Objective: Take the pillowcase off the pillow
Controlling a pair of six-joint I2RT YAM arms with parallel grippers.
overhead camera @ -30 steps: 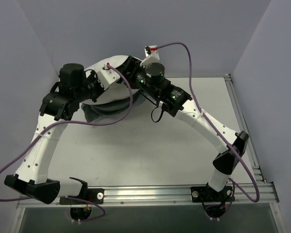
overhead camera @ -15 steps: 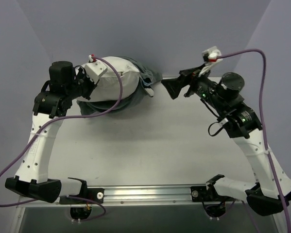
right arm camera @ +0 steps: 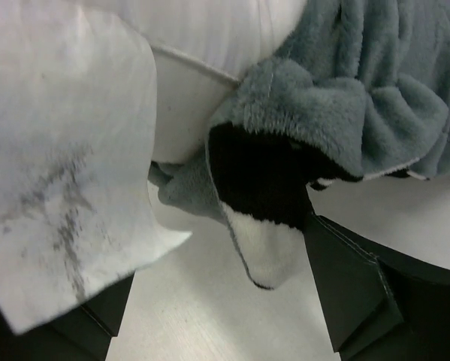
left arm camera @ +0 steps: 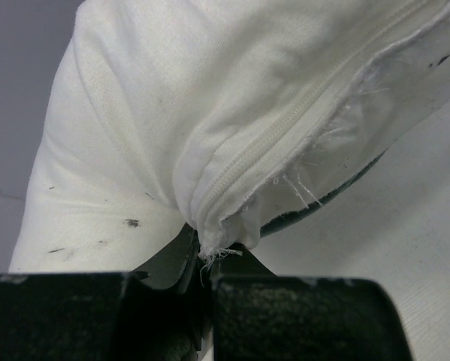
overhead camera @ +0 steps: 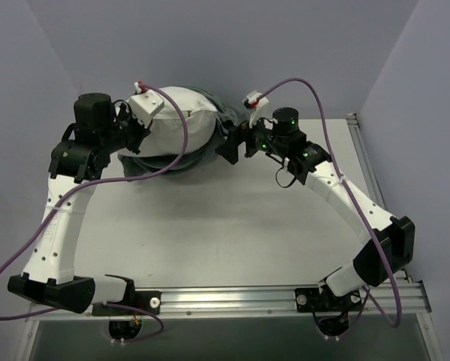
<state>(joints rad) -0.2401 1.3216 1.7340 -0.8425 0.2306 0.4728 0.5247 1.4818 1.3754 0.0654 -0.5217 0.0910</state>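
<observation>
At the table's (overhead camera: 232, 226) far edge my left gripper (left arm camera: 204, 271) pinches the pillow (left arm camera: 172, 98) corner while the right gripper (overhead camera: 231, 147) gapes empty around the pillowcase (right arm camera: 337, 113) hem, so next I'd close and tug.

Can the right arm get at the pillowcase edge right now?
Likely yes: the right gripper is open, and a bunched fold of the pillowcase sits between its fingers, though a white flap hangs partly in the way.
</observation>
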